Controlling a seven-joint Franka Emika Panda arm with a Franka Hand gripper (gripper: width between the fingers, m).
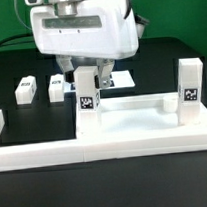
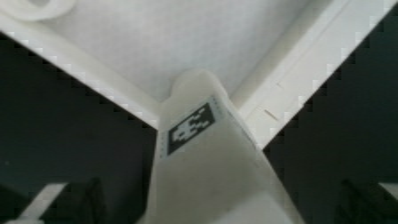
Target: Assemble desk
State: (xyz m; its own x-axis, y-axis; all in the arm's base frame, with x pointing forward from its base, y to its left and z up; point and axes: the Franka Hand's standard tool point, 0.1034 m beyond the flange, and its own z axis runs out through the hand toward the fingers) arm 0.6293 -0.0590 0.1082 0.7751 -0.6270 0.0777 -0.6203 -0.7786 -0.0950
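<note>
The white rimmed tabletop [image 1: 138, 117] lies flat on the black table. One tagged leg block [image 1: 87, 94] stands upright at its corner on the exterior view's left, and a second leg block [image 1: 189, 86] stands upright at the right corner. My gripper [image 1: 87, 77] hangs straight over the left leg, open, with a finger on each side and not touching it. In the wrist view that leg [image 2: 208, 160] rises from the tabletop [image 2: 160, 50] between my dark fingertips [image 2: 43, 205], with gaps on both sides. Two loose leg blocks [image 1: 26, 90] [image 1: 57, 88] lie further left.
A long white border rail [image 1: 55, 153] runs along the front of the tabletop and turns back at the exterior view's left edge. The marker board [image 1: 118, 82] lies on the black table behind the gripper. A green wall stands at the back.
</note>
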